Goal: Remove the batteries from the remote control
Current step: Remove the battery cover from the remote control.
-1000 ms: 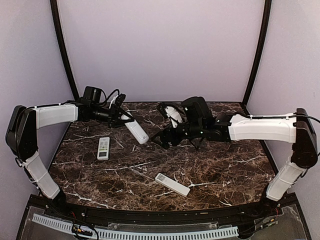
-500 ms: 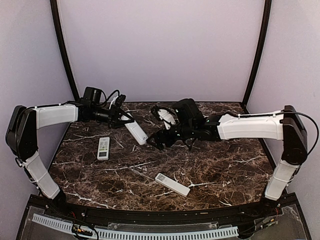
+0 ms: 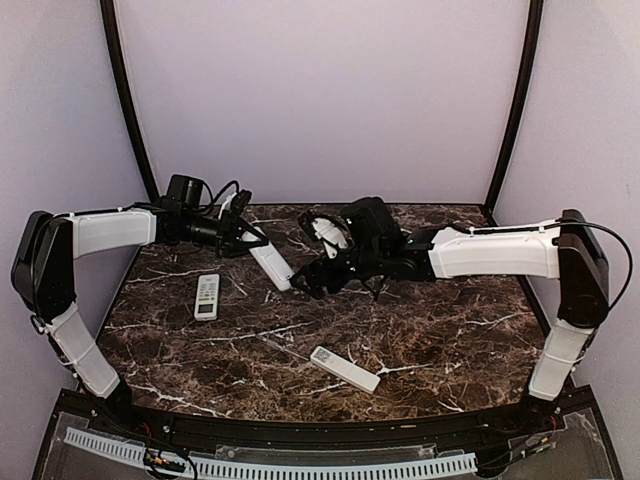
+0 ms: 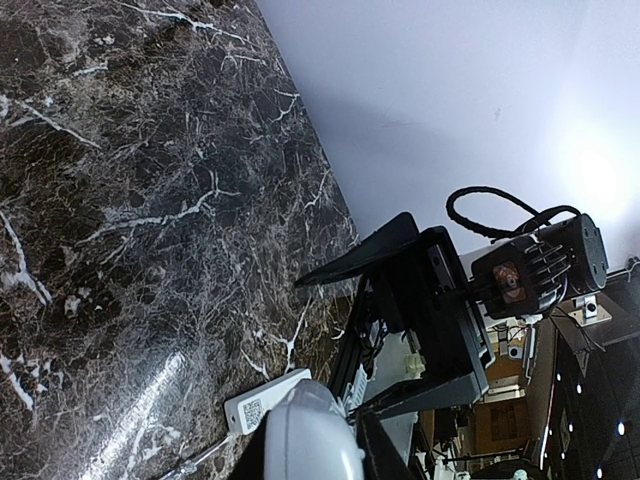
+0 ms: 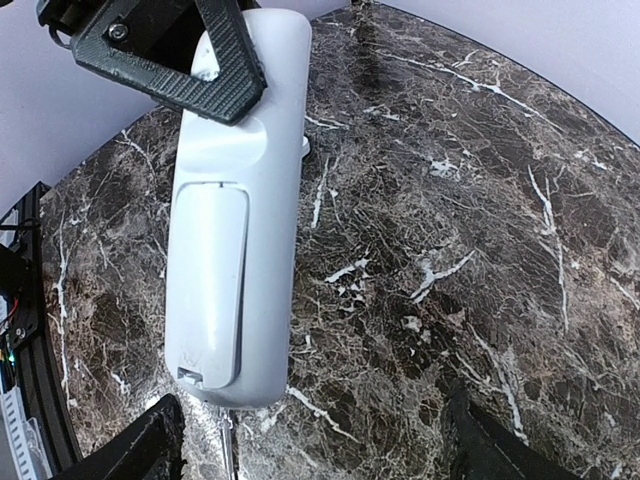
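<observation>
The left gripper (image 3: 243, 241) is pinching the far end of a white remote (image 3: 272, 264) and holding it out toward the middle of the table (image 3: 450, 330). The free end is slanting down and toward the other arm. Whether that end is resting on the marble or hanging just above it cannot be told. The remote is being presented back-side out, so that the battery cover (image 5: 207, 285) is facing the right gripper (image 3: 310, 284). That looks like the reason for the grip at the far end, since it is leaving the whole cover bare and reachable. The right gripper is sitting just beside the remote's free end, not touching it, with its fingers (image 5: 150, 450) spread wide on either side of that end in its own wrist view. The cover is lying flush and shut, so no batteries are showing. They are most likely inside the remote behind that cover, which puts the task at its opening step. The next move probably calls for a fingertip pressing on the cover's latch end and sliding it off while the left arm is bracing the body. Two other remotes are lying flat on the table, one (image 3: 206, 296) near the left arm and one (image 3: 344, 368) toward the near edge, both well apart from the grippers.
</observation>
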Robot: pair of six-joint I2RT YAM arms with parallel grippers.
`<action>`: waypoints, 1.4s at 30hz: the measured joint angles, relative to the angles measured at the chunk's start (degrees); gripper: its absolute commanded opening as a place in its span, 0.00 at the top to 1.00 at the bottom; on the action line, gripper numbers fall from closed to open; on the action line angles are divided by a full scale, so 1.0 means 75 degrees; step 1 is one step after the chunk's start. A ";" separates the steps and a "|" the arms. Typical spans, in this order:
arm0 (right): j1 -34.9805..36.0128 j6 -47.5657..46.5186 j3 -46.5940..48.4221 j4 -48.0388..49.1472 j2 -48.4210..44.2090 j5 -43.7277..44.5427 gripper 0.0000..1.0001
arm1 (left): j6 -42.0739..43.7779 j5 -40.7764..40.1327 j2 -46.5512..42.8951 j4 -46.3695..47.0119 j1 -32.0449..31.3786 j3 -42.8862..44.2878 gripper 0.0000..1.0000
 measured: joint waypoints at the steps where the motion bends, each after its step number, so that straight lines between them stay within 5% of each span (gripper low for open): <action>1: 0.0000 0.0000 0.0023 0.0000 0.0009 0.0000 0.15 | 0.0000 0.0000 0.0000 0.0000 0.0000 -0.0003 1.00; 42: 0.0000 0.0286 0.0353 0.0035 0.0388 0.0003 0.17 | -0.0050 -0.0131 0.0000 0.0064 0.0006 -0.0090 1.00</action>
